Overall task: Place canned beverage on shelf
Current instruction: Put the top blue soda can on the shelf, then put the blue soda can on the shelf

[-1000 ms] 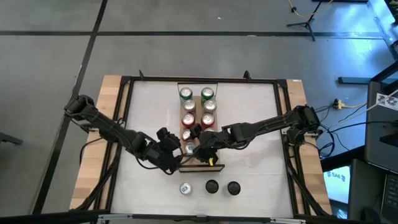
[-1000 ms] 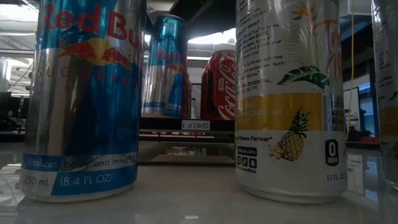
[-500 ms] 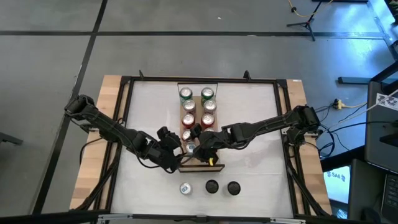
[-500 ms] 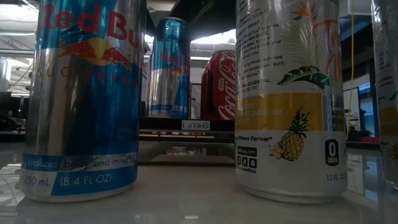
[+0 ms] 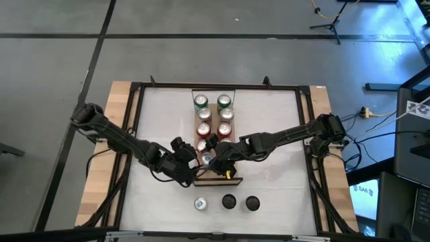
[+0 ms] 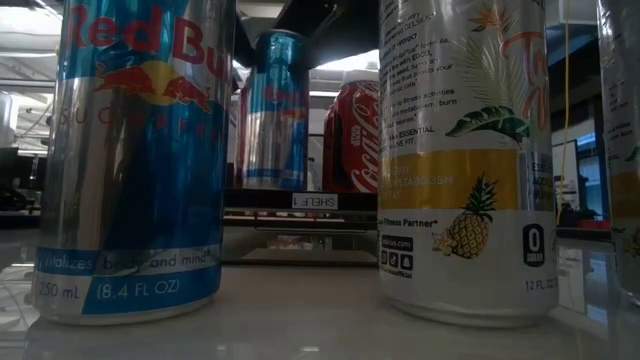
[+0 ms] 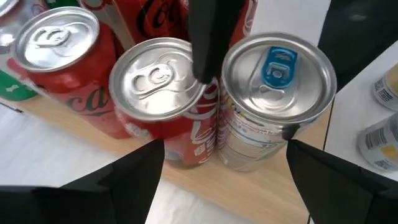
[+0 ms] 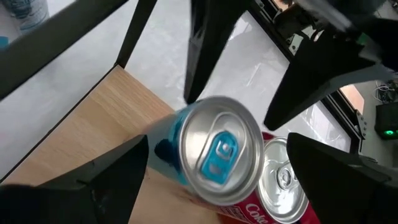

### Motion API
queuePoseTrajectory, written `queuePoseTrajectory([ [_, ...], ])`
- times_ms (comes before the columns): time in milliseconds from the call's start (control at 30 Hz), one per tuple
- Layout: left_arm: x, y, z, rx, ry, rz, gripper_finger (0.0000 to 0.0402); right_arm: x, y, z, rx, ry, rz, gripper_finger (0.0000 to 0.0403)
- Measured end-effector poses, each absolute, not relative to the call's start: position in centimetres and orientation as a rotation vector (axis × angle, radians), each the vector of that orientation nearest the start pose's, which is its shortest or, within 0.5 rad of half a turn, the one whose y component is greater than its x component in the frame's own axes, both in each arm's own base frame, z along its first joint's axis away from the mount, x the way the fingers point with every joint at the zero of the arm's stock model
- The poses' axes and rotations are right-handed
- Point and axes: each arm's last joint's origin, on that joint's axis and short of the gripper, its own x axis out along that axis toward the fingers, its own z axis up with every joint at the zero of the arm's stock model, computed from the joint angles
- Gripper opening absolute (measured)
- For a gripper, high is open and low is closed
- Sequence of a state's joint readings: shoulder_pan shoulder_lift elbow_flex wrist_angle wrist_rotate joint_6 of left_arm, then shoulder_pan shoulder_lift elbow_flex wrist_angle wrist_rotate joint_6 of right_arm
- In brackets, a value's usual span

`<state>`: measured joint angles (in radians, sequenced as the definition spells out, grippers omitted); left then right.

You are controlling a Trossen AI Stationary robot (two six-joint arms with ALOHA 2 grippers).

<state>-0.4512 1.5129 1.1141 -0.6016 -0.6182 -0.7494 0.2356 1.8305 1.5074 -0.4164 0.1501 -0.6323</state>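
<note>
Shelf (image 5: 213, 176): light-wood plank at centre of high view, long axis running top to bottom of the frame.
Blue-tab can (image 8: 214, 152): upright on the shelf's lower end, left column, lid up, beside a red cola can (image 7: 163, 93).
Cans on shelf: at least nine (two columns).
Cans on table (image 5: 282, 134): three, lower centre, off the shelf.
Left gripper (image 5: 190, 163): fingers spread, either side of the blue-tab can.
Right gripper (image 5: 213, 153): fingers apart around that can; whether they touch it cannot be told.
</note>
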Motion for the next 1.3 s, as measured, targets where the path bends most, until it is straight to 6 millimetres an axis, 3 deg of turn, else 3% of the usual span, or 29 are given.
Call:
queuePoseTrajectory([
  [333, 28.9, -12.0, 23.7, -0.164, 0.755, 0.467, 0.0328, 40.0, 9.2, 27.3, -0.745, 0.681, 0.312, 0.0376],
  [633, 28.7, -12.0, 24.0, -0.158, 0.752, 0.453, 0.0328, 39.9, 9.1, 27.4, -0.746, 0.683, 0.312, 0.0376],
  [867, 27.6, -11.8, 25.4, -0.201, 0.770, 0.397, 0.0328, 39.1, 9.0, 29.1, -0.738, 0.637, 0.297, 0.0376],
  [1133, 25.6, -11.1, 28.6, -0.261, 0.689, 0.354, 0.0328, 37.9, 8.7, 31.3, -0.695, 0.590, 0.270, 0.0376],
  [1300, 25.2, -12.4, 30.0, -0.298, 0.604, 0.245, 0.0328, 36.3, 8.3, 33.1, -0.627, 0.595, 0.243, 0.0376],
])
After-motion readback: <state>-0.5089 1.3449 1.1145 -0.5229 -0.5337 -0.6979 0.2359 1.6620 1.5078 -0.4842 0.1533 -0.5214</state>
